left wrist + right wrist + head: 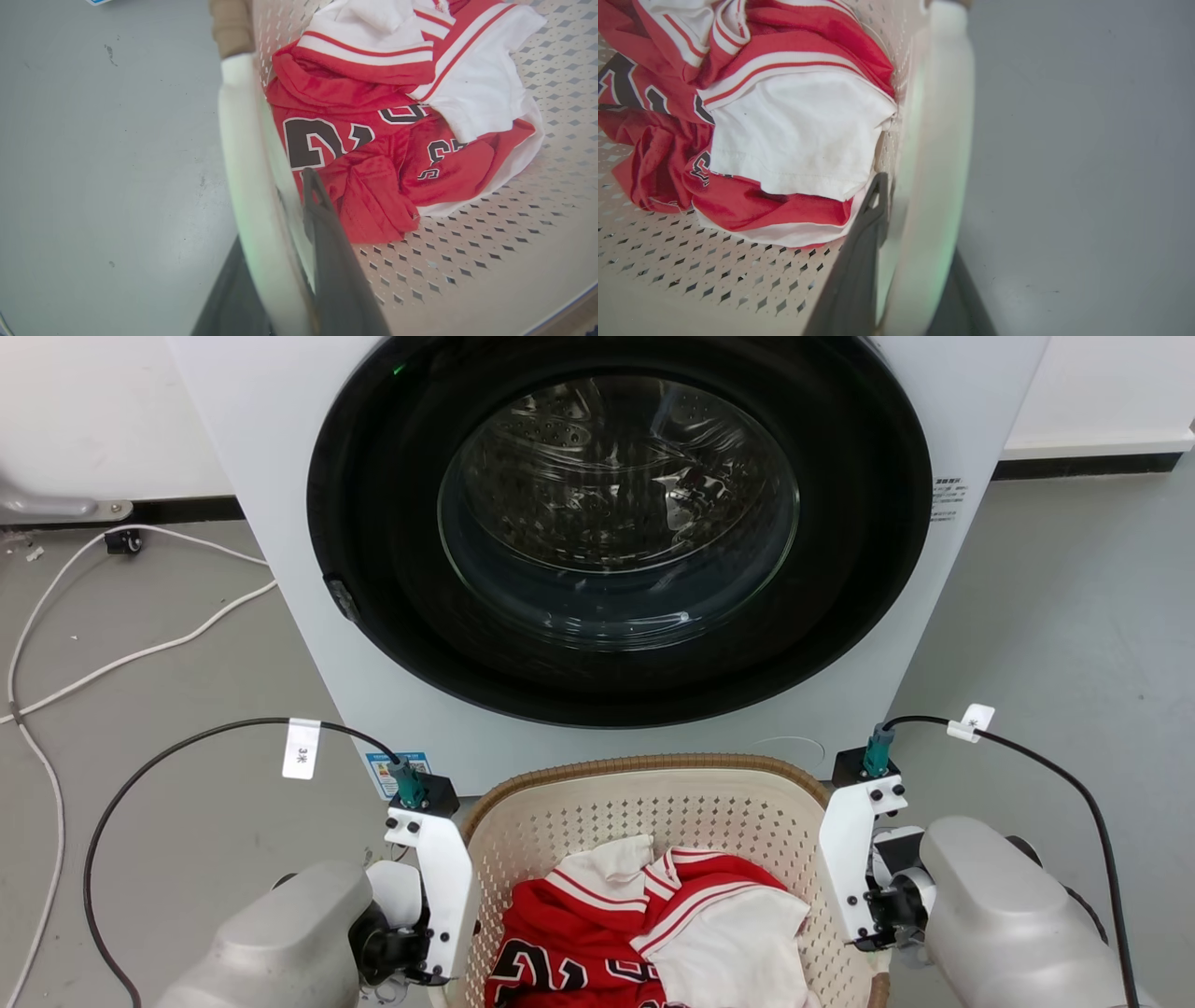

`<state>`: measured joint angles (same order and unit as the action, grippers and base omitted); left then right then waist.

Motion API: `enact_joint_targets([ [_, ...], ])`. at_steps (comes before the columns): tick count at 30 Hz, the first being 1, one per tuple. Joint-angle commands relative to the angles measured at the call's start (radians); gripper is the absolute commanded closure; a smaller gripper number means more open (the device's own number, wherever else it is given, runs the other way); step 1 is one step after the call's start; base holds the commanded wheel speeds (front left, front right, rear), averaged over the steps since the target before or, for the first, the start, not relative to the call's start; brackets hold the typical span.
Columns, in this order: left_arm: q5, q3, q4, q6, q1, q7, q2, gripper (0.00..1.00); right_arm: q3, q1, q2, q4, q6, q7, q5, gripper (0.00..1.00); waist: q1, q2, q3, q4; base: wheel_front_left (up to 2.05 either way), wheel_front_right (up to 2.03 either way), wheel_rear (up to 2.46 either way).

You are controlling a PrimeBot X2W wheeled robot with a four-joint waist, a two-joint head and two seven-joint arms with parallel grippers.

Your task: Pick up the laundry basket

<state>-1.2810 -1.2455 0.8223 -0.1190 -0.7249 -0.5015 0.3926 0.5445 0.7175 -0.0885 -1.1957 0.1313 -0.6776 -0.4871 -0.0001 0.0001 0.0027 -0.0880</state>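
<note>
Left pincer (pixel 275 280) and right pincer (pixel 915 280) each clamp a smooth white handle (pixel 243 140) of the perforated cream laundry basket (pixel 644 803), at 6 o'clock below the round, glossy washing machine door (pixel 616 513); crumpled red-and-white jerseys (pixel 597 933) lie inside.

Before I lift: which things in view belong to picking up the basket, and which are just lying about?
In the job: laundry basket; left tool and right tool, each astride a white side handle.
Lying about: washing machine; white cable; red-and-white clothes, riding inside the basket.
</note>
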Motion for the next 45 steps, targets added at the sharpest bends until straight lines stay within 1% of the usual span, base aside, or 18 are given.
enact_joint_targets([
  [1,-0.002,-0.005,-0.005,-0.020,0.000,-0.009,-0.004,1.00,0.009,-0.005,-0.020,0.006,-0.001,0.005,0.002,1.00,0.0001,-0.0001,0.000,0.000,0.00,0.00,0.00],
  [14,-0.023,-0.018,0.015,-0.020,-0.013,-0.022,-0.018,1.00,0.046,0.013,-0.025,0.003,-0.001,0.001,-0.046,1.00,0.0001,-0.0001,-0.001,-0.004,0.00,0.00,0.00],
  [45,-0.035,-0.033,0.006,-0.020,-0.015,-0.050,-0.010,1.00,0.111,0.038,-0.030,-0.022,-0.001,-0.005,-0.113,1.00,0.0001,-0.0001,-0.009,-0.006,0.00,0.00,0.00],
])
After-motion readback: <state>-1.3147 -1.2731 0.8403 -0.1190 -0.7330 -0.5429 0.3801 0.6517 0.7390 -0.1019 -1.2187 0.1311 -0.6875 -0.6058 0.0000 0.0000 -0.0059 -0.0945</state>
